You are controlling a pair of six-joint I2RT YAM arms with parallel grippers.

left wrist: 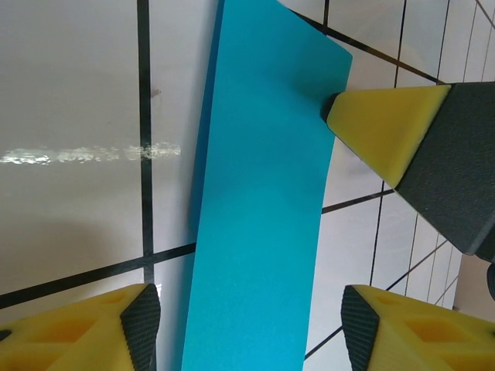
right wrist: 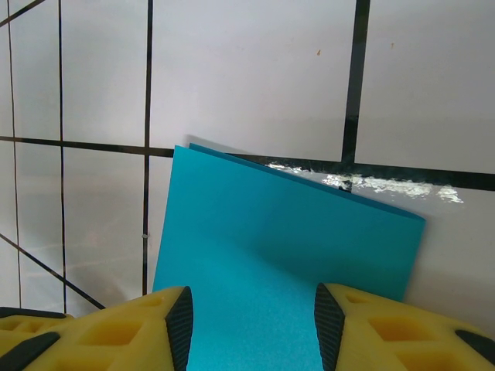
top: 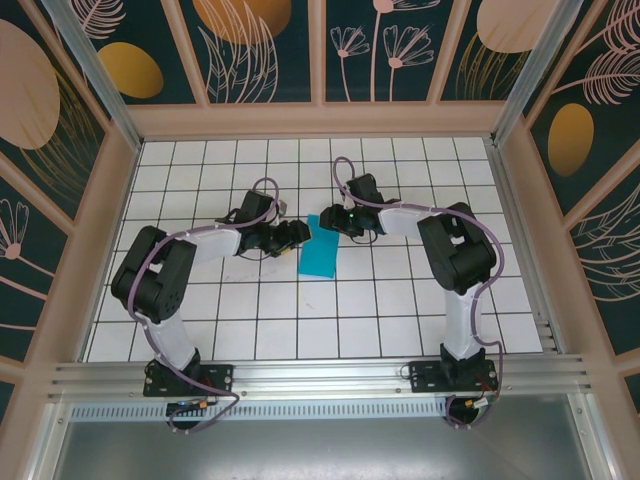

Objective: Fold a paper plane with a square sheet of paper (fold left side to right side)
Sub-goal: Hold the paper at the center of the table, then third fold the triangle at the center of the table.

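While the right gripper touches it, the cyan sheet lies folded.

A white tabletop, ruled into square tiles by thin dark lines, sits inside a pale wooden frame, and streaks of glare glint off its glossy surface. Dark teal wall panels painted with cream leaves, flowers and orange ovals stand around it. A ribbed aluminium rail runs along the near edge.
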